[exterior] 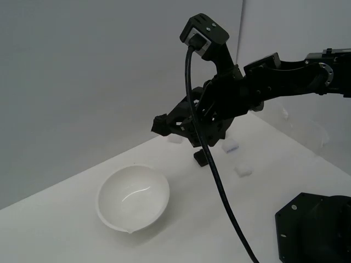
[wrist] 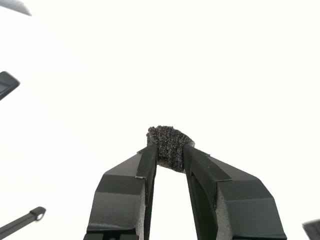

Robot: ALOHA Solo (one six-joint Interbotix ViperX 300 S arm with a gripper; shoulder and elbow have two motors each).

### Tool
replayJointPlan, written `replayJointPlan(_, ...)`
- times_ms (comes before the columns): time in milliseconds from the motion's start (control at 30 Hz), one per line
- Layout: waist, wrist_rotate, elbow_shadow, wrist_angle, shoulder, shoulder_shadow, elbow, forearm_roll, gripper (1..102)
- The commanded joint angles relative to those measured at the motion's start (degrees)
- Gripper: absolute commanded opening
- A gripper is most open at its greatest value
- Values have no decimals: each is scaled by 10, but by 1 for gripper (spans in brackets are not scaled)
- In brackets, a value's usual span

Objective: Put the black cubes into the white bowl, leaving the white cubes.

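My gripper (wrist: 170, 159) is shut on a small dark, rough-textured black cube (wrist: 169, 144), pinched between the two fingertips. In the exterior view the gripper (exterior: 160, 125) hangs in the air, above and to the exterior view's right of the white bowl (exterior: 133, 198), which is empty. A second black cube (exterior: 201, 158) rests on the table below the arm. Three white cubes lie beyond it: one (exterior: 175, 139) behind the gripper, one (exterior: 230, 147) under the wrist, and one (exterior: 243, 171) nearer the front.
A black robot base (exterior: 312, 230) fills the lower corner on the exterior view's right. A thick black cable (exterior: 219, 186) hangs from the wrist camera across the table. Dark shapes (wrist: 7, 84) show at the wrist view's edges; I cannot tell what they are.
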Motion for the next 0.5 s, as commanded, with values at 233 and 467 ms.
replayJointPlan(233, -83, 2, -29, -30, -43, -41, -28, -25, 3)
replayJointPlan(467, -127, 2, -29, -54, -67, -66, -28, -53, 3)
